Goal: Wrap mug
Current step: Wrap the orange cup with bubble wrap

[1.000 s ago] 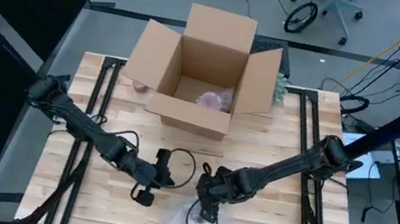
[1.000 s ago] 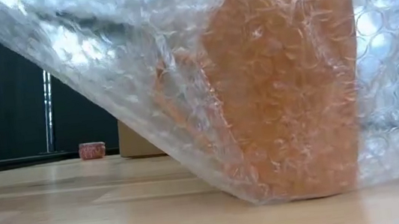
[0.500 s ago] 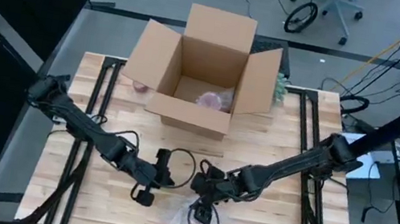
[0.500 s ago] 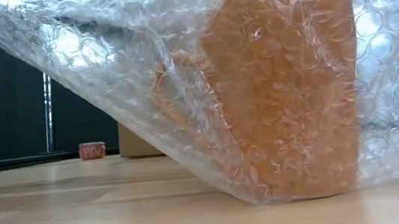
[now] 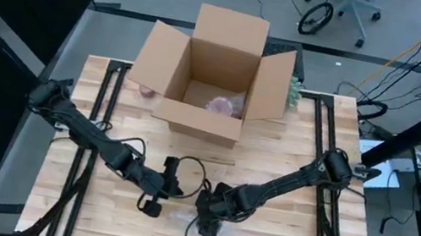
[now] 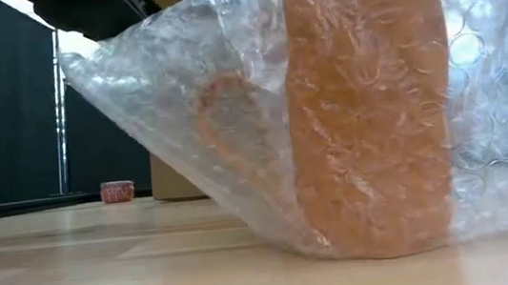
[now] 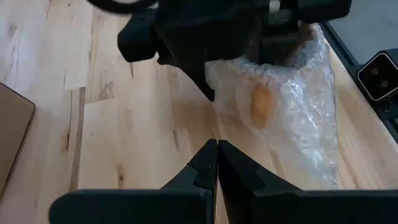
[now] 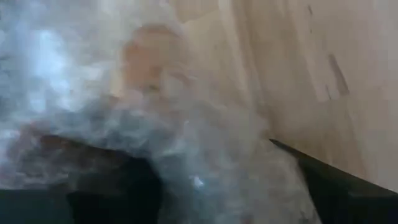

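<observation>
Two arms over the front half of the table [image 5: 69, 197]. Orange mug [image 6: 366, 111] stands upright near the table's front edge, draped in bubble wrap [image 6: 152, 87]; handle shows through the film in the low view. Right pincer [image 5: 209, 221] is down on the bundle, wrap bunched right between its fingers in the right wrist view, so it looks clamped on the bubble wrap. Left pincer [image 7: 217, 167] sits just beside the bundle on the left, fingertips pressed together, holding nothing, clear of the wrap. Open cardboard box [image 5: 216, 76] stands at the table's far side, well apart, with a pinkish wrapped item [image 5: 224, 105] inside. Small red-patterned roll [image 6: 118, 191] sits far back beside the box.
</observation>
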`<state>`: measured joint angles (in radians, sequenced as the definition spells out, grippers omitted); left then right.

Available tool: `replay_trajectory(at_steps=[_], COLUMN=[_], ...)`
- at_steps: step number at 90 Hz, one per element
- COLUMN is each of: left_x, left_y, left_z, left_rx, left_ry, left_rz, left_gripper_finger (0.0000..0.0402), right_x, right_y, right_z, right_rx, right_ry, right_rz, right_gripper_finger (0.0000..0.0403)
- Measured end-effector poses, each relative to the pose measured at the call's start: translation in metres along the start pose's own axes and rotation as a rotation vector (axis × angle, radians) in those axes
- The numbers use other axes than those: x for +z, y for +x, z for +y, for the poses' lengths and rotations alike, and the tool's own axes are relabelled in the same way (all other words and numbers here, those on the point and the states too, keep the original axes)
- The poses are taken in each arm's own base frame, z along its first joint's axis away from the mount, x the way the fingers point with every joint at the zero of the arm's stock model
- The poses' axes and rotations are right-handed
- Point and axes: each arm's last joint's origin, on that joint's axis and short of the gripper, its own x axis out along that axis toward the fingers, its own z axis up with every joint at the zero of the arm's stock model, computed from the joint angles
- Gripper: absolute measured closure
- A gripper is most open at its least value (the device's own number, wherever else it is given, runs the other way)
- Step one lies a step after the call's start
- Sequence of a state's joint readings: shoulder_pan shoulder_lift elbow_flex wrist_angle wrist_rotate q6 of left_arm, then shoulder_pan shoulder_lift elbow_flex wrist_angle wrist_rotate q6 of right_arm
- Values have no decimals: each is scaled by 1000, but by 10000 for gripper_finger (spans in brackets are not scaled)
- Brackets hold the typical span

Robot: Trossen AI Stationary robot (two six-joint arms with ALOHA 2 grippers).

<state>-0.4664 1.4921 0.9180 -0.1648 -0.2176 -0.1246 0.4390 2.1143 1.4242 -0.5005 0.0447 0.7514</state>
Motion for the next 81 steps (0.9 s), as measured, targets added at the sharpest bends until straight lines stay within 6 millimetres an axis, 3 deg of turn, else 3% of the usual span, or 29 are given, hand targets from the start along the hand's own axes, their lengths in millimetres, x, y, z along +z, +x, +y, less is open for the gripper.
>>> replay_trajectory(at_steps=[12, 21, 45, 81], left_x=[0, 0, 0, 0], left_y=[0, 0, 0, 0], left_z=[0, 0, 0, 0], left_rx=[0, 0, -1, 0], left_ry=[0, 0, 0, 0], left_rz=[0, 0, -1, -1], left_gripper_finger=[402, 402, 402, 402], right_x=[-1, 0, 0, 1], right_y=[1, -2, -3, -4], right_z=[0, 0, 0, 1], right_rx=[-6, -2, 3, 19], right_ry=[-1, -5, -4, 6], right_rz=[3, 2, 9, -4], right_gripper_finger=[160, 185, 345, 336])
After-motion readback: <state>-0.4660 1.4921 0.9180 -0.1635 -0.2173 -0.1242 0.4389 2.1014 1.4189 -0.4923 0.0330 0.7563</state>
